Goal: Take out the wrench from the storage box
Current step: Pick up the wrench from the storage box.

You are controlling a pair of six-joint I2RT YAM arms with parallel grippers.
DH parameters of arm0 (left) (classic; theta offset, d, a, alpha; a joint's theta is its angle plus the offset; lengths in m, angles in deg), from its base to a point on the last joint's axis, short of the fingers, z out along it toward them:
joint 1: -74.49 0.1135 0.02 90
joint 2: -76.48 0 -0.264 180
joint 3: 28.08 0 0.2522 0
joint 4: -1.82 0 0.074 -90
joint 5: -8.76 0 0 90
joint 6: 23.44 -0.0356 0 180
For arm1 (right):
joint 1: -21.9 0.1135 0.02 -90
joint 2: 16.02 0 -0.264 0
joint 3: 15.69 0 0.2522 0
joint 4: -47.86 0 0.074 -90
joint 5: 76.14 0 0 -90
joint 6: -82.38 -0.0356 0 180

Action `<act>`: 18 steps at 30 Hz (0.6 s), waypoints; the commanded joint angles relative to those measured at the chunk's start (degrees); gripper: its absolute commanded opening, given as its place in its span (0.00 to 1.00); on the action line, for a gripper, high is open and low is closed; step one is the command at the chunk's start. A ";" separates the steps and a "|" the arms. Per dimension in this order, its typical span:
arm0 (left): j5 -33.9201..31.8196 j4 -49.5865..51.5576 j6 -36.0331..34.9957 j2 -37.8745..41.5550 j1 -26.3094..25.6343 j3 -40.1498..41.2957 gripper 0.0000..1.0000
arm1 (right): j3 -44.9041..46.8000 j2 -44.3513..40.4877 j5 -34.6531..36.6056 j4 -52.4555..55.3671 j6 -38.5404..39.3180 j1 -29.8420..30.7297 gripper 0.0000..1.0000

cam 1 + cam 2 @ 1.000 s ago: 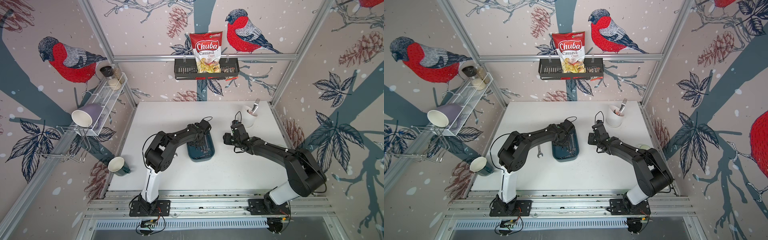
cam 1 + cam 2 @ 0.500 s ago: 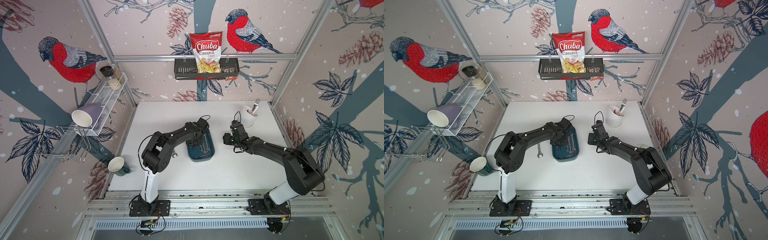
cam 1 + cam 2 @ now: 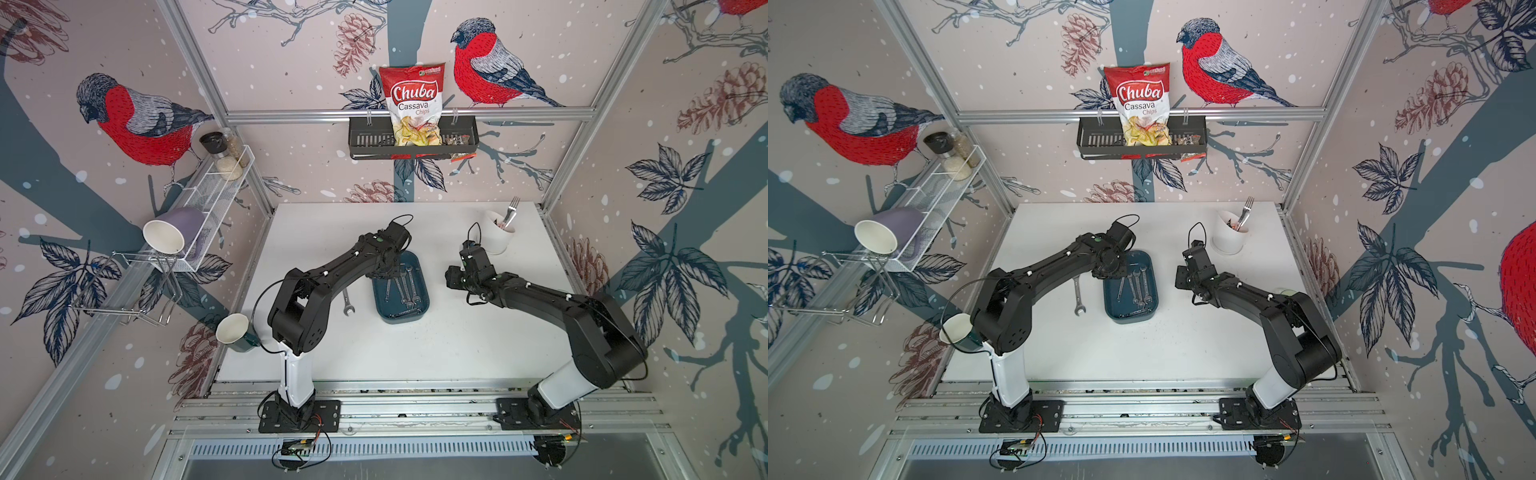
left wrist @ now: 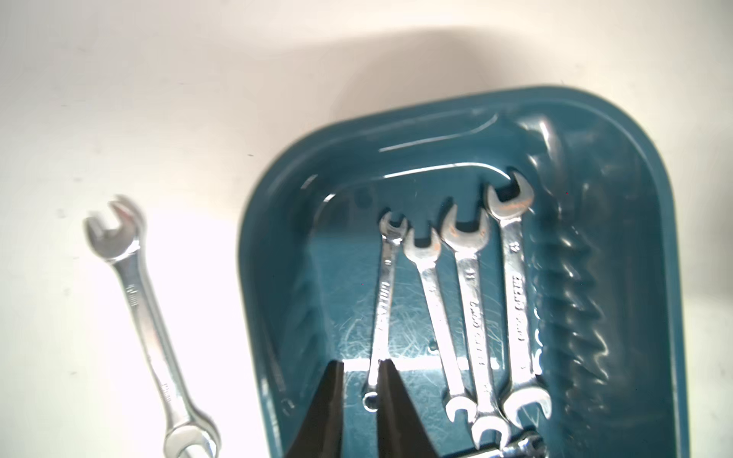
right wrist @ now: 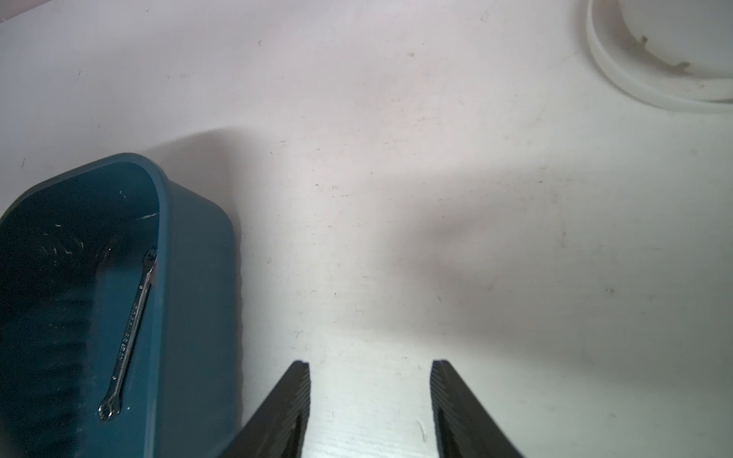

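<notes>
The loose wrench (image 4: 142, 317) runs off the edge — glare-washed.

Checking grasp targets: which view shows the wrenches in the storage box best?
Left wrist: the wrenches lie close up in the storage box, heads and shafts distinct. Both top views show them tiny; right wrist catches only one.

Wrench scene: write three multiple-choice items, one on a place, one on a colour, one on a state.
1. The wrench outside the box lies: A in a cup; B on the table beside the box; C on a shelf.
2. The box is: A red; B white; C teal-blue.
3. The right hand is: A open, empty; B shut on a wrench; C shut on a fork.
B: it lies flat on the table, apart from the box. C: its walls show teal-blue. A: jaws apart over bare table.
</notes>
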 commanded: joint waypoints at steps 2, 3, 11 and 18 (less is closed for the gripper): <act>2.26 -2.37 -2.12 -1.43 -0.51 0.35 0.28 | -0.41 0.19 0.42 -0.38 0.22 0.00 0.54; 2.41 -2.59 -2.04 -1.66 -0.97 0.21 0.30 | -0.39 0.20 0.42 -0.38 0.22 0.01 0.54; 2.11 -1.22 3.43 -6.59 -3.92 -2.61 0.37 | -0.74 0.73 0.41 -0.11 0.12 0.00 0.54; 2.49 -1.56 5.27 -9.29 -4.81 -3.01 0.37 | -0.48 0.41 0.45 -0.33 0.06 -0.06 0.54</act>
